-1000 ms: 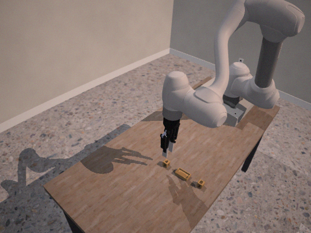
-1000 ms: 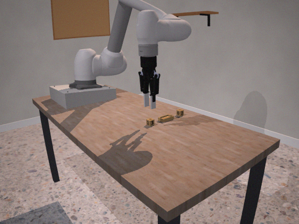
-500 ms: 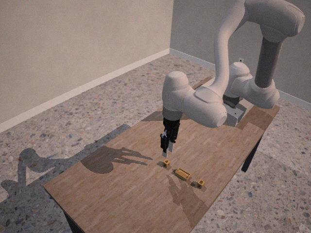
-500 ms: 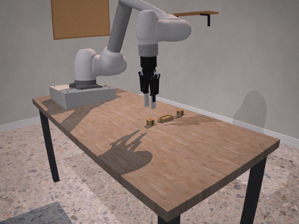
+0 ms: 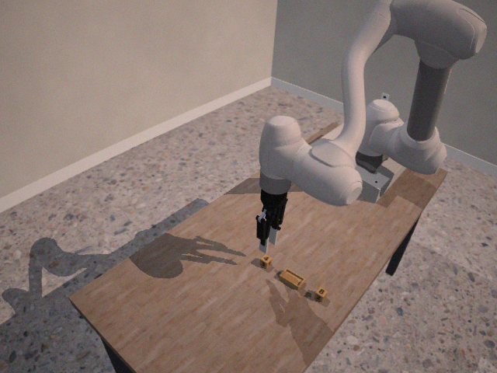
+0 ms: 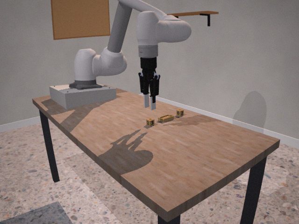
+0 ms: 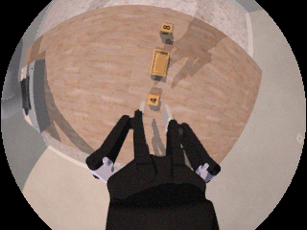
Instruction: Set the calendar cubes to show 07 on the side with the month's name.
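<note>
Speckled terrazzo flooring and plain walls surround a long wooden table (image 6: 197,154) on dark legs; an orange board (image 6: 81,17) and a small shelf (image 6: 193,12) are fixed to the wall. The white arm (image 5: 352,92) is mounted on a grey pedestal (image 6: 60,96) at one end and is bent over the tabletop, wrist pointing straight down. The gripper (image 6: 149,104) is held above the table, its fingers narrowed but parted, with nothing between them. Below it, a cube (image 6: 150,122) showing a 4 is seen. The empty tray (image 6: 166,117) lies just beside it, long axis in line with both cubes. The second cube (image 6: 180,112), showing an 8, rests past the tray's far end.
</note>
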Robot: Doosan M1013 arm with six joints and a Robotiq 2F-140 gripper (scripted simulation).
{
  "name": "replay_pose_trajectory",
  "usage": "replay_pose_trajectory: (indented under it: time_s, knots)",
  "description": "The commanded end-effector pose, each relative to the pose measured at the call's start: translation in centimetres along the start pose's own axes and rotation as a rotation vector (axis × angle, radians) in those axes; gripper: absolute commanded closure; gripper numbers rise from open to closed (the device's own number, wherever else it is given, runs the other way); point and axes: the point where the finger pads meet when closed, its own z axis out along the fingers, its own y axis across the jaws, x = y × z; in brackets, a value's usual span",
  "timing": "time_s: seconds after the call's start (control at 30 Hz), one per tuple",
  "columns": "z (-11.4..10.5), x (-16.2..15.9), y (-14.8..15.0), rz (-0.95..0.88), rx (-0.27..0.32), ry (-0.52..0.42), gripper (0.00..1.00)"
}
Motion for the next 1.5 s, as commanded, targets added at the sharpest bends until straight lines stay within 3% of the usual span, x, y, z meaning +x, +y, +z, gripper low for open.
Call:
replay_pose_trajectory:
  time_s: [0.0,1.0,1.47]
  knots:
    - [0.3,0.0,0.0,0.0,0.0,0.0,0.65]
    - [4.0,0.0,0.0,0.0,0.0,0.0,0.65]
    - [4.7,0.0,0.0,0.0,0.0,0.0,0.65]
